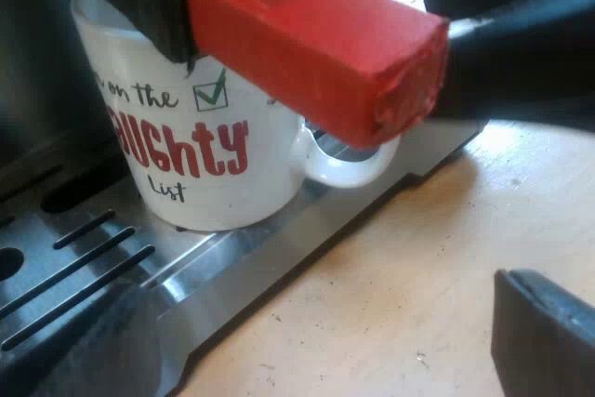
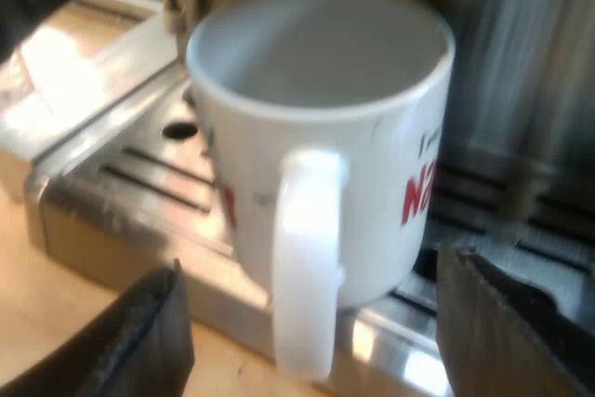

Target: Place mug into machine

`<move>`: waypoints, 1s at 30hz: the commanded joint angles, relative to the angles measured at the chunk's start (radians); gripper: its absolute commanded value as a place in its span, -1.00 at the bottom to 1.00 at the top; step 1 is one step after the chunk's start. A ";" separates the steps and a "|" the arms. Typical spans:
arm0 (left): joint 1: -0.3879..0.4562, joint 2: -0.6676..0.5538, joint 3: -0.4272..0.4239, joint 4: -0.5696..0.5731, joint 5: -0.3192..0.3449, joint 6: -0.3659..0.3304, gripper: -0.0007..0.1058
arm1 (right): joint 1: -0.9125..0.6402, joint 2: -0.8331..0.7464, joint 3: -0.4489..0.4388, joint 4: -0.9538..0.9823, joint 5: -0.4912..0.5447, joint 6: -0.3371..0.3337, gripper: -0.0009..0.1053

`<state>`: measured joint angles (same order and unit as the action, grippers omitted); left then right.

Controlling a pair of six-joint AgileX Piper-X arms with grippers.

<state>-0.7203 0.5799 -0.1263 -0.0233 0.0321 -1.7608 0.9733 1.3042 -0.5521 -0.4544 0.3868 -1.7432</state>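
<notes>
The mug (image 2: 372,192) was stood on the machine's slotted metal tray (image 2: 130,169), its handle turned toward the right gripper (image 2: 311,267). That gripper's fingers (image 2: 139,341) were spread wide, one to each side of the handle, with neither touching the mug. The mug was white, printed with red and black lettering and a green tick. Just over it hung the holder's red end (image 1: 316,44). The left gripper (image 1: 311,309) was held near the tray's edge above the wooden table (image 1: 418,267), fingers apart and nothing between them.
</notes>
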 commanded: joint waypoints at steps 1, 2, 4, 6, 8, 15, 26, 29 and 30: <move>-0.003 -0.005 0.001 -0.004 -0.006 -0.015 0.41 | 0.009 0.029 0.022 -0.033 -0.002 -0.005 0.14; -0.003 -0.005 0.001 -0.004 -0.006 -0.015 0.41 | 0.009 0.034 0.022 -0.037 -0.002 -0.005 0.14; -0.003 -0.005 0.001 -0.004 -0.006 -0.015 0.41 | 0.009 0.077 0.022 -0.088 -0.002 -0.005 0.14; -0.003 -0.005 0.001 -0.004 -0.006 -0.015 0.41 | 0.009 0.103 0.022 -0.121 -0.002 -0.005 0.14; -0.003 -0.005 0.001 -0.002 -0.006 -0.015 0.41 | 0.009 0.145 0.022 -0.172 -0.002 -0.005 0.13; -0.003 -0.005 0.001 0.011 0.014 -0.015 0.41 | 0.007 0.290 -0.028 -0.319 0.005 -0.005 0.13; -0.003 -0.005 0.001 0.023 0.030 -0.015 0.41 | -0.052 0.407 -0.162 -0.319 -0.016 -0.005 -0.14; -0.003 -0.005 0.001 0.023 0.033 -0.015 0.41 | -0.055 0.429 -0.198 -0.319 -0.063 -0.005 -0.13; -0.003 -0.005 0.001 0.023 0.033 -0.015 0.41 | -0.055 0.435 -0.209 -0.319 -0.062 -0.005 -0.13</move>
<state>-0.7203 0.5799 -0.1263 0.0000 0.0591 -1.7608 0.9200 1.7364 -0.7424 -0.7599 0.3465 -1.7411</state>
